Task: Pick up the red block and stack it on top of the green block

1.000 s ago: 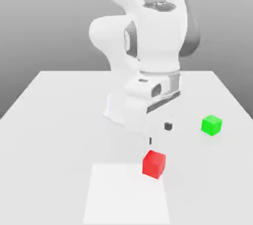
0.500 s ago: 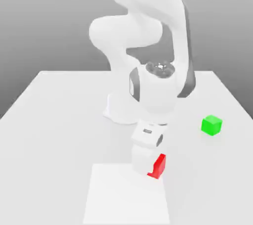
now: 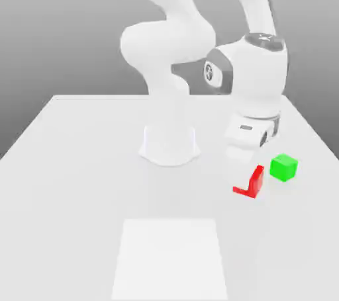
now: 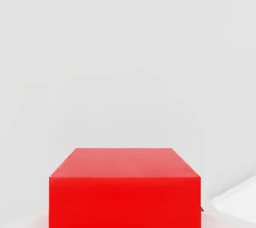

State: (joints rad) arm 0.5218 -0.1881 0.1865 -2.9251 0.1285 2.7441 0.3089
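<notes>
Nearest in the exterior view, a white square (image 3: 169, 258) lies on the table (image 3: 86, 194). Beyond it, the gripper (image 3: 246, 177) is closed to the width of the red block (image 3: 256, 182) and grips it; a finger covers part of the block's near side. The green block (image 3: 283, 167) sits on the table just beside the red block, toward the exterior view's right. The arm's base (image 3: 169, 146) stands farther back.

red block (image 3: 256, 181): bright matte cube, partly hidden by the gripper (image 3: 241, 175), gripped in it. green block (image 3: 283, 167): bright matte cube, near red, on the exterior view's right, upright on bench (image 3: 86, 187).
</notes>
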